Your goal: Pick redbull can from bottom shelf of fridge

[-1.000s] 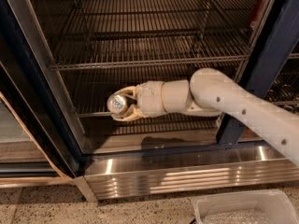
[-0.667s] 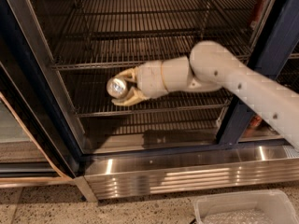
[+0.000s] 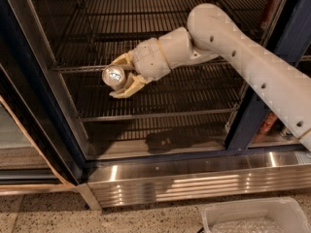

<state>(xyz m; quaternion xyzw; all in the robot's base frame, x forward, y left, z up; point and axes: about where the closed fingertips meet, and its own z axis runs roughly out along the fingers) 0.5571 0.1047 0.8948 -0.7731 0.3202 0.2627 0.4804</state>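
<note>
Inside the open display fridge [image 3: 250, 120], dark navy frame and chrome wire racks: can in hand, clear of the rack.

The cream-coloured two-finger gripper [image 3: 116, 78] is clamped on the slim redbull can [image 3: 114, 75], whose shiny silver top points toward the camera. The can hangs in the air above the chrome wire-grid bottom shelf [image 3: 160, 114], touching no rod, roughly level with the front rail of the rack above. The grasp looks secure, so the step in hand is likely the withdrawal. The next move calls for drawing the arm back out through the door opening, keeping the grip firm and avoiding that upper rail and the navy frame post.
</note>
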